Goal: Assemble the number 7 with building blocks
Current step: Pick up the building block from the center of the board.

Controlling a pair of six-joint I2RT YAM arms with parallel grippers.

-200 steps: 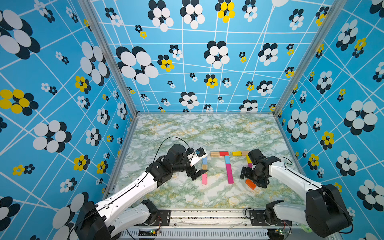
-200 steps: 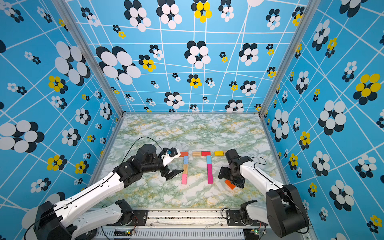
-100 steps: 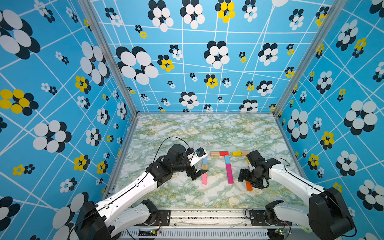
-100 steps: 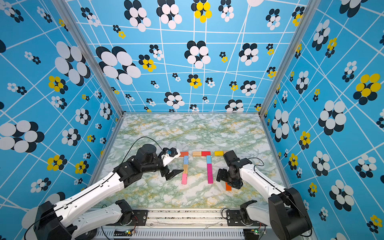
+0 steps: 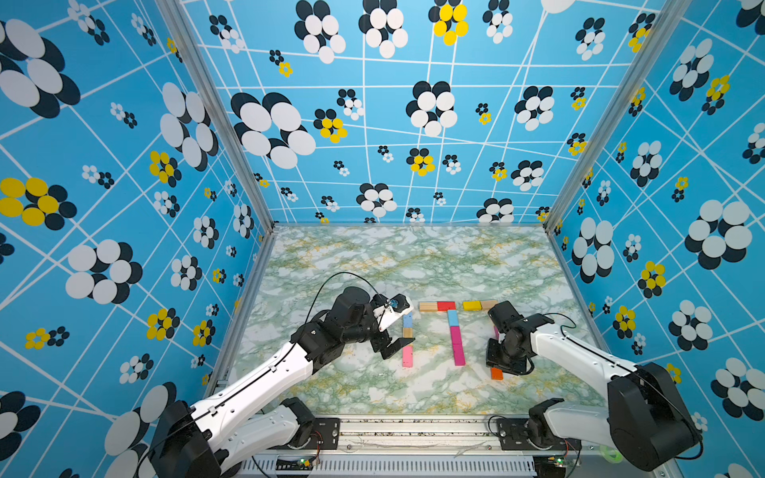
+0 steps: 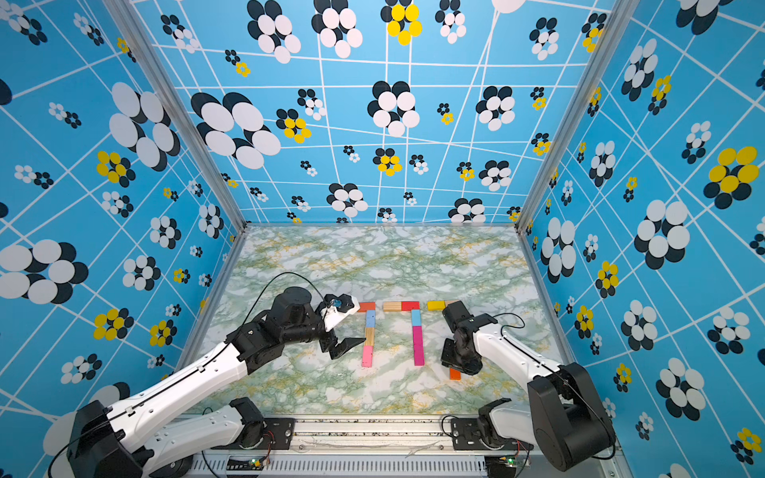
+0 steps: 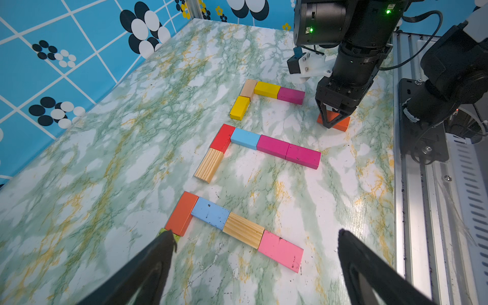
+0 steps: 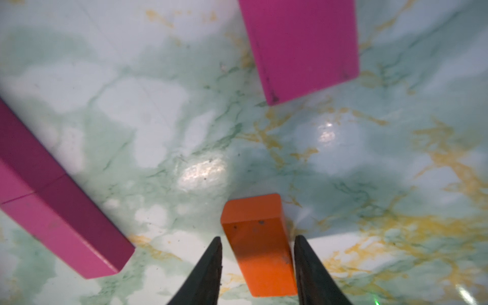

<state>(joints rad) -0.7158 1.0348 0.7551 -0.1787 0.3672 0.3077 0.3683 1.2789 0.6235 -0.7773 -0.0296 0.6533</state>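
An orange block lies flat on the marble tabletop, just off the end of a magenta block. My right gripper points down over it, closing on its two long sides. That magenta block ends a figure of yellow, wood and yellow blocks. A middle 7 runs wood, red, light blue, then two magenta. A left 7 runs orange-red, blue, wood, pink. My left gripper hangs open above that stem, holding nothing.
A metal rail with both arm bases runs along the front edge, close in front of the orange block. Patterned blue walls close in the left, right and back sides. A green block corner peeks out beside the left finger.
The right gripper has come down over the orange block and its jaws have drawn in from wide open toward it. The left arm has not moved.
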